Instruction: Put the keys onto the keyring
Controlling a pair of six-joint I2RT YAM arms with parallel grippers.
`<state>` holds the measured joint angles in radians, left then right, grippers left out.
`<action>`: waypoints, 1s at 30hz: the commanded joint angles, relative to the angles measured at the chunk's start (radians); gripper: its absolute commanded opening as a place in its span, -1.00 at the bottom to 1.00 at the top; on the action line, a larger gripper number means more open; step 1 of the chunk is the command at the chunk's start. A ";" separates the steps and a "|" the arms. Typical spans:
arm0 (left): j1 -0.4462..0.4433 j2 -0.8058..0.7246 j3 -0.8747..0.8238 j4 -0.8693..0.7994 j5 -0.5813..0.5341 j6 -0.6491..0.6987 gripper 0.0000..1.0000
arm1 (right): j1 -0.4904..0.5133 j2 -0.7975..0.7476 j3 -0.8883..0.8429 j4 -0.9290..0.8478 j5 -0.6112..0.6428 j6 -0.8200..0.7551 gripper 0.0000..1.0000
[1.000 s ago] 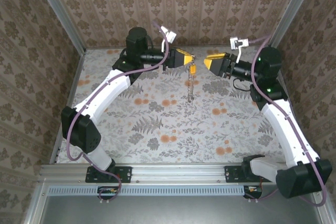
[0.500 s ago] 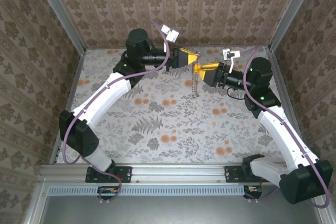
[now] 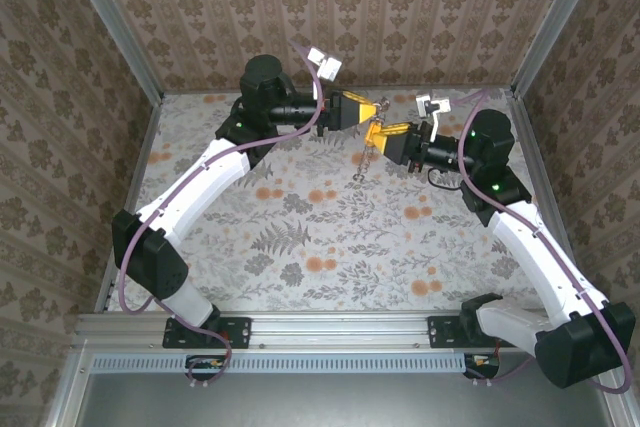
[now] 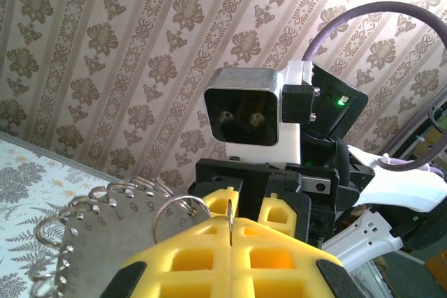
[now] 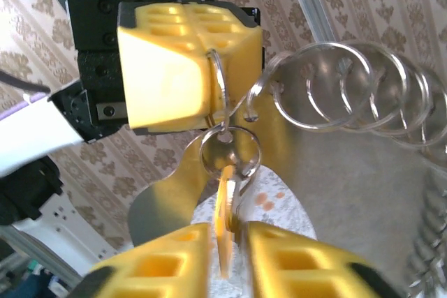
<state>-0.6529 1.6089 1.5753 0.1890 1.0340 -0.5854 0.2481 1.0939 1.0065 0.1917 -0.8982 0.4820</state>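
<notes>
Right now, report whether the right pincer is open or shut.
Still partly open, closing on the key: the right pincer's yellow fingers stand either side of it, a gap still showing.

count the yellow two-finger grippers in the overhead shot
2. The left yellow gripper, at far centre, is shut on the silvery wire keyring; the right yellow gripper faces it just beside, closing on the small orange-yellow key. None seems hidden.

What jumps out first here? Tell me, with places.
Above the far middle of the flowered table, the two yellow claws meet almost tip to tip. The left claw pinches the keyring, a metal plate edged with silvery rings, while the right claw closes on the key with its orange-yellow head just below it.
</notes>
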 commanded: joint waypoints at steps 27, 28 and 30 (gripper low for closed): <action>-0.063 -0.116 -0.273 0.466 -0.283 -0.247 -1.00 | 0.114 0.129 0.076 0.085 0.090 0.056 -1.00; -0.063 -0.118 -0.280 0.472 -0.291 -0.249 -1.00 | 0.114 0.127 0.074 0.075 0.097 0.053 -1.00; -0.064 -0.123 -0.291 0.478 -0.308 -0.254 -1.00 | 0.112 0.110 0.060 0.057 0.118 0.041 -1.00</action>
<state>-0.6960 1.5249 1.2999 0.5827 0.7425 -0.7986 0.3557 1.2179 1.0344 0.2295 -0.8265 0.5297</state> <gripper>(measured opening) 0.047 0.065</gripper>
